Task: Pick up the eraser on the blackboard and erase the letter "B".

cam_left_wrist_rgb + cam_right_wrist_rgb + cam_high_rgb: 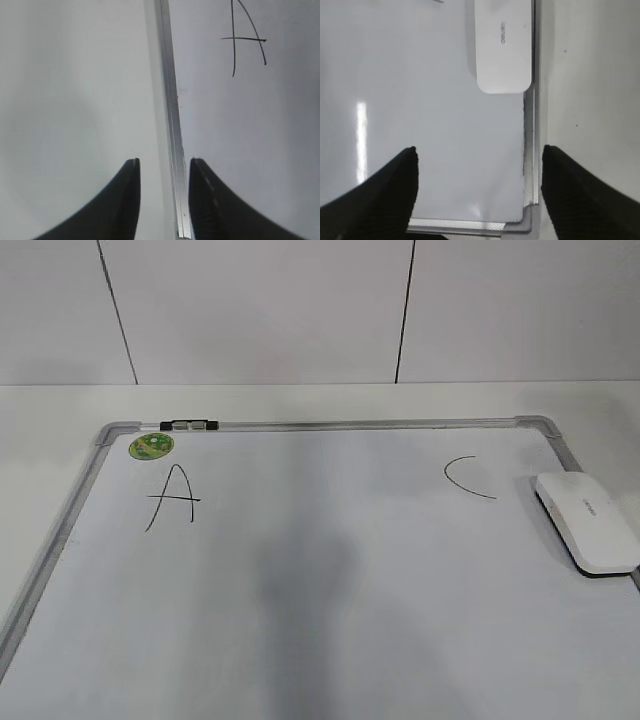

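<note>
The blackboard (300,590), a white dry-erase board in a grey aluminium frame, is lying flat on a white table (60,405) and filling most of the exterior view. A black handwritten "A" (173,495) is sitting near its far left corner, just below a small round green sticker (151,446), and a curved "C" (468,478) is sitting toward the far right. No "B" is showing between them; that stretch of board is looking blank.

The eraser (588,520), a flat white block with a small grey mark on top, is lying on the board's right side, against the right frame, just right of the "C".

The left gripper (164,172) is hanging over the board's left frame rail, its jaws partly open and holding nothing. The right gripper (479,160) is hovering over the near right corner, jaws spread wide and empty, with the eraser (502,45) lying farther along the rail.
</note>
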You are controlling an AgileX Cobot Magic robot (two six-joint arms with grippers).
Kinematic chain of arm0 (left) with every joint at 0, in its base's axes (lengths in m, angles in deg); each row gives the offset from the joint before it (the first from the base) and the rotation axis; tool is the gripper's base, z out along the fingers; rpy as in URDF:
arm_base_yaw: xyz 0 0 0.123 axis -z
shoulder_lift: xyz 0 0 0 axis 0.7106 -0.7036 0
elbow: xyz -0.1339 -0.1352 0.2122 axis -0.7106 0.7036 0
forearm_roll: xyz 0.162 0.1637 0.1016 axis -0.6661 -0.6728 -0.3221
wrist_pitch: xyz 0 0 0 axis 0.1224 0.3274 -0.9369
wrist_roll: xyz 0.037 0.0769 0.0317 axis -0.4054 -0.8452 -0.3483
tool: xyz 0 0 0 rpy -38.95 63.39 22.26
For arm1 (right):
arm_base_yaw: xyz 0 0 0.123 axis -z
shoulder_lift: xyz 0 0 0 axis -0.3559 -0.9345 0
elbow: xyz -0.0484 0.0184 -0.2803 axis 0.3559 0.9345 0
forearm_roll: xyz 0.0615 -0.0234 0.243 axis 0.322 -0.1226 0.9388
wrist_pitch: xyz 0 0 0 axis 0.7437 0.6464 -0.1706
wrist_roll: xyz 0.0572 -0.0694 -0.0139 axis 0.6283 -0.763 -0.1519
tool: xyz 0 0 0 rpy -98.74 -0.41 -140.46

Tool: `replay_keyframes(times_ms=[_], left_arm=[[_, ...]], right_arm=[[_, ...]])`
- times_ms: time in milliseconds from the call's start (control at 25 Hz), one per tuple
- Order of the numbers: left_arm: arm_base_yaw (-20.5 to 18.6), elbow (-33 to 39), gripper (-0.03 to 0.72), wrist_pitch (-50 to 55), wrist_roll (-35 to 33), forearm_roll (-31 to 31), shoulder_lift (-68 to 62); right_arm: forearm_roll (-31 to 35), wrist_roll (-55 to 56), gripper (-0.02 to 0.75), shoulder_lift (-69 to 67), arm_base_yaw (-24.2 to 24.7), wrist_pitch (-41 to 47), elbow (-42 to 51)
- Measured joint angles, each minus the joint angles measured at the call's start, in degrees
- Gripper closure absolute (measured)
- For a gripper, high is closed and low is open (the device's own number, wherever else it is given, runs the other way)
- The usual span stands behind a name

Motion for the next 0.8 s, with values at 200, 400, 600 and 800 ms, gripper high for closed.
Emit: replay_keyframes(times_ms=[200,400,600,800], left_arm=[[0.00,4.60,0.446,0.62,0.00,0.33,10.06],[0.00,9.44,0.447,0.77,0.00,0.42,18.78],[0.00,13.94,0.452,1.22,-1.09,0.55,25.92],[0.00,20.22,0.452,0.81,-3.24,0.55,34.55]], right_arm=[[-2.25,-2.47,0.151,10.39,0.00,0.00,9.86],[-4.79,-3.27,0.151,22.43,0.00,-2.33,18.59],[-6.80,-3.41,0.151,36.05,0.00,-10.05,26.90],[-6.80,-3.13,0.152,48.71,0.00,-11.34,33.37]])
